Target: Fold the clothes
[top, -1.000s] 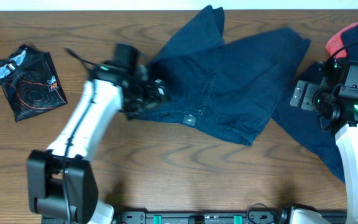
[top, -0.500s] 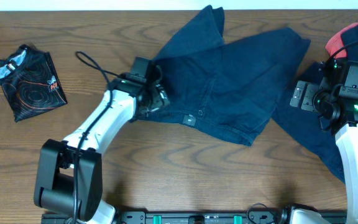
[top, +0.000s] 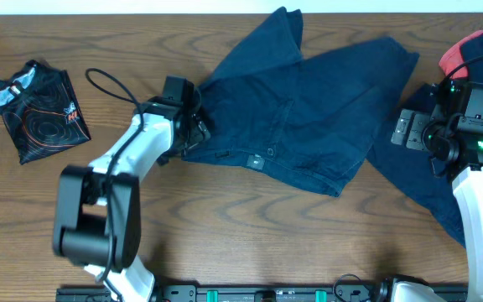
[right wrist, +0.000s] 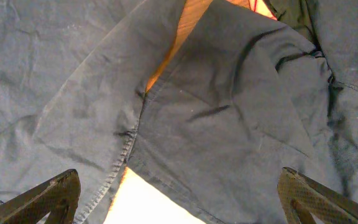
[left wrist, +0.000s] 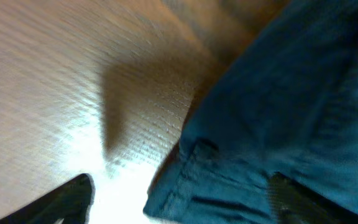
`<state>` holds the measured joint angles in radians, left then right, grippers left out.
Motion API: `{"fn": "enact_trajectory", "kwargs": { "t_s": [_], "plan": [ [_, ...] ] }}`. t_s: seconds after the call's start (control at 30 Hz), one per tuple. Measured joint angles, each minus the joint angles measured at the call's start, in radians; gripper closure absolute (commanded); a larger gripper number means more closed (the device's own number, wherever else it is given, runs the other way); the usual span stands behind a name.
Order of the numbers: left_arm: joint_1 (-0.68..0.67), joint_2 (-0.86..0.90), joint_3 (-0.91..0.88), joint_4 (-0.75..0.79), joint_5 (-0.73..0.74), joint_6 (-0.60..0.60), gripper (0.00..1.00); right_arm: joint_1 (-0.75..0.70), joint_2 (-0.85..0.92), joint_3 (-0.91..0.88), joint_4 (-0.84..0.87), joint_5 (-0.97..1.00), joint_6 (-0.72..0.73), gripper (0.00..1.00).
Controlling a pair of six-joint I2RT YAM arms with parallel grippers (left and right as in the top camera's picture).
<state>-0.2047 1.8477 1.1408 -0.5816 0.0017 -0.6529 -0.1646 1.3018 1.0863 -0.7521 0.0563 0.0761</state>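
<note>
Clothes lie spread across the wooden table (top: pixel 225 226). Largest is a pair of navy denim-like shorts (top: pixel 317 109), opened out flat from the middle toward the far edge, with the waistband facing near and left. A second dark navy garment (top: pixel 409 180) lies at the right, touching the shorts' right side. A red piece (top: pixel 459 50) shows at the far right, beside that navy cloth. A small black line-printed piece (top: pixel 44 113) sits well apart at the far left. The left gripper (left wrist: pixel 182 199) is at the left end of the waistband with its fingers spread and the waistband corner between them; that view is blurred. The right gripper (right wrist: pixel 182 199) hangs spread wide over the right-hand navy garment.
</note>
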Motion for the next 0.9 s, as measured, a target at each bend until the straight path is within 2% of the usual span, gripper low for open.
{"fn": "enact_trajectory", "kwargs": {
  "t_s": [0.03, 0.07, 0.17, 0.43, 0.53, 0.63, 0.67, 0.73, 0.77, 0.8, 0.9],
  "plan": [
    [0.0, 0.019, 0.0, 0.002, 0.012, 0.003, 0.34, 0.0, 0.0, 0.0, 0.0, 0.0, 0.0, 0.01],
    [0.0, 0.034, 0.0, 0.003, 0.021, 0.01, 0.46, 0.0, 0.0, 0.0, 0.0, 0.0, 0.0, 0.01],
    [0.0, 0.047, 0.002, 0.008, 0.052, 0.013, 0.94, 0.0, 0.0, 0.0, -0.002, 0.0, 0.0, 0.01],
    [0.028, 0.052, 0.019, 0.023, 0.087, 0.071, 0.94, 0.0, 0.0, 0.0, -0.003, 0.0, 0.0, 0.01],
    [0.102, 0.071, 0.089, 0.002, 0.061, 0.112, 0.94, 0.0, 0.0, 0.0, -0.006, 0.0, 0.0, 0.01],
    [0.22, 0.08, 0.236, -0.039, 0.051, 0.135, 0.94, 0.0, 0.0, 0.0, -0.007, 0.0, 0.0, 0.01],
    [0.256, 0.08, 0.288, -0.052, 0.053, 0.138, 0.87, 0.0, 0.0, 0.0, -0.008, 0.0, 0.0, 0.01],
    [0.321, 0.08, 0.394, -0.08, 0.079, 0.152, 0.27, 0.0, 0.0, 0.0, -0.007, 0.0, 0.0, 0.01],
    [0.354, 0.079, 0.445, -0.093, 0.097, 0.155, 0.11, 0.0, 0.0, 0.0, -0.007, 0.0, 0.0, 0.01],
    [0.381, 0.076, 0.483, -0.119, 0.12, 0.156, 0.03, 0.0, 0.0, 0.0, -0.007, 0.0, 0.0, 0.01],
    [0.421, 0.061, 0.534, -0.248, 0.215, 0.156, 0.02, 0.0, 0.0, 0.0, -0.01, 0.0, 0.0, 0.01]
  ]
}}
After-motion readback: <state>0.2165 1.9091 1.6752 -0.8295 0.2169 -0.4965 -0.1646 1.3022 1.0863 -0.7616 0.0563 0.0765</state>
